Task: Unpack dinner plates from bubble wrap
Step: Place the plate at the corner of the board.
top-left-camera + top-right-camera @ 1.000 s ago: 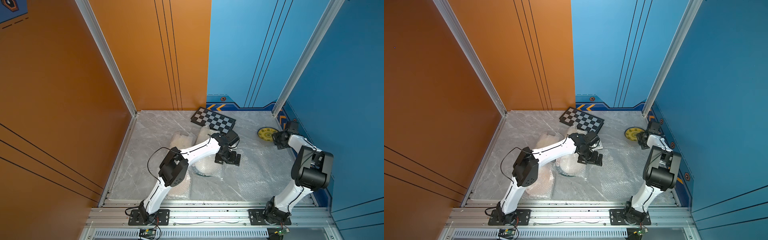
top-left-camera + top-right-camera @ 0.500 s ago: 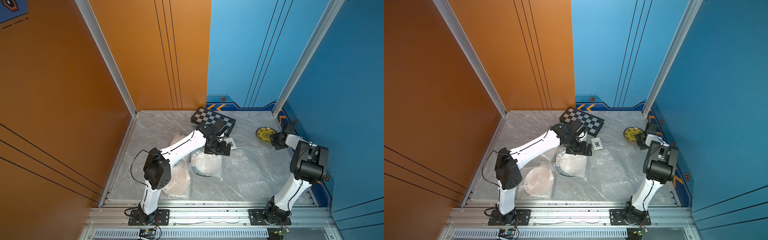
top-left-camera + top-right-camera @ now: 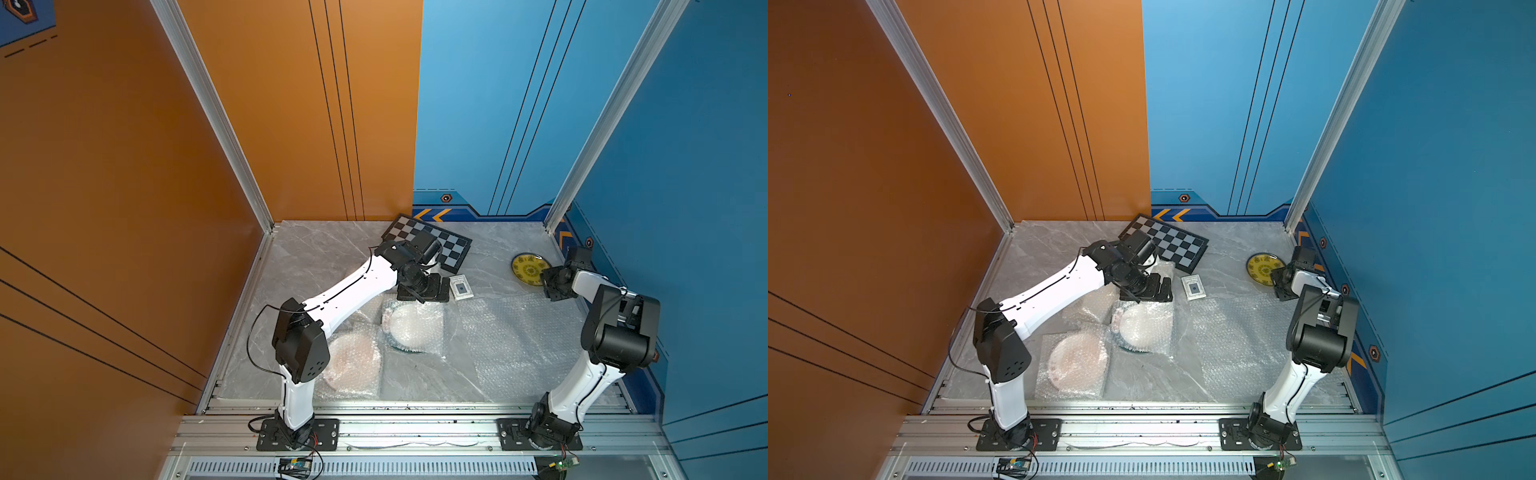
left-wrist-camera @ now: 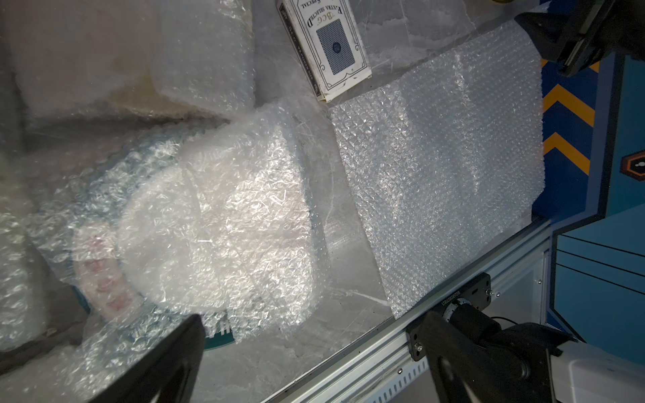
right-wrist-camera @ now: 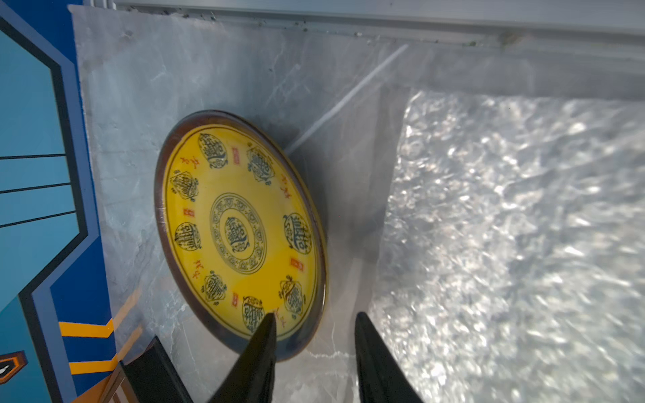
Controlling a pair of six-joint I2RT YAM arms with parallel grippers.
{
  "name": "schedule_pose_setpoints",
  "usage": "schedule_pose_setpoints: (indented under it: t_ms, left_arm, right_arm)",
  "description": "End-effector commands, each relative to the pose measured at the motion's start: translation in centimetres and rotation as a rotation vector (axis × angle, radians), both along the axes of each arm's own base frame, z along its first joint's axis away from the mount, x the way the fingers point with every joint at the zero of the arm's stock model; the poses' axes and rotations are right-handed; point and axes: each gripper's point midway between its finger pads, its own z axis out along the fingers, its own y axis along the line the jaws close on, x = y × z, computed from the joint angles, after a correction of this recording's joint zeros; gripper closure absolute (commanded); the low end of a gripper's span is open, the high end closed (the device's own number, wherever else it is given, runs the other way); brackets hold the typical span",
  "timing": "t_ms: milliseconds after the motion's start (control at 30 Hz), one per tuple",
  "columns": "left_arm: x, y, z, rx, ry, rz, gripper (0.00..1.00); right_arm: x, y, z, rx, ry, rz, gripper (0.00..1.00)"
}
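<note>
Grey, marble-veined desk (image 3: 316,257) carrying two white-and-black arms. The right claw (image 5: 314,315) has its two tapered black fingers (image 5: 258,352) parted and holds nothing. The dark brown rim of the glossy yellow round ceramic plate (image 5: 241,223) lies between the tips; whether either tip touches it cannot be told. This plate, printed with dark blue medallions and small red marks, lies unwrapped on bare desk at the far right. It is just beyond the edge of a flat, crinkly sheet of clear bubble wrap (image 3: 519,332). The left claw (image 3: 1146,289) is spread wide and empty, above the far edge of a round white plate swaddled in cloudy bubble wrap (image 4: 216,216), where a strip of teal rim shows at one side. A second wrapped round plate, pinkish through its dimpled cover (image 3: 353,361), lies near the left arm's base. A cream bundle of bubble wrap (image 4: 87,59) lies beside the white one. A small white rectangular card box with a blue printed panel (image 4: 328,45) lies just beside the left claw. A black-and-grey checkerboard (image 3: 451,249) lies at the desk's far edge.
</note>
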Motion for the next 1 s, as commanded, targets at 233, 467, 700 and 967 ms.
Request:
schedule_pose_setpoints:
  t_ms: [233, 467, 700, 967]
  left_arm:
    - [-0.4, 8.9, 0.8, 0.051, -0.01, 0.197, 0.02]
    - [-2.6, 15.6, -1.4, 0.0, 0.077, 0.357, 0.02]
    - [-4.6, 17.7, -3.3, -0.077, 0.103, 0.453, 0.0]
    - [-4.1, 20.7, -4.4, -0.105, 0.104, 0.564, 0.04]
  right_arm:
    - [-1.9, 10.4, 14.0, -0.281, -0.07, 0.433, 0.37]
    - [-5.9, 27.9, 11.2, -0.219, 0.064, 0.97, 0.26]
    - [-11.9, 38.1, 7.3, -0.229, 0.204, 1.289, 0.25]
    - [-15.3, 43.2, 3.8, -0.293, 0.319, 1.453, 0.24]
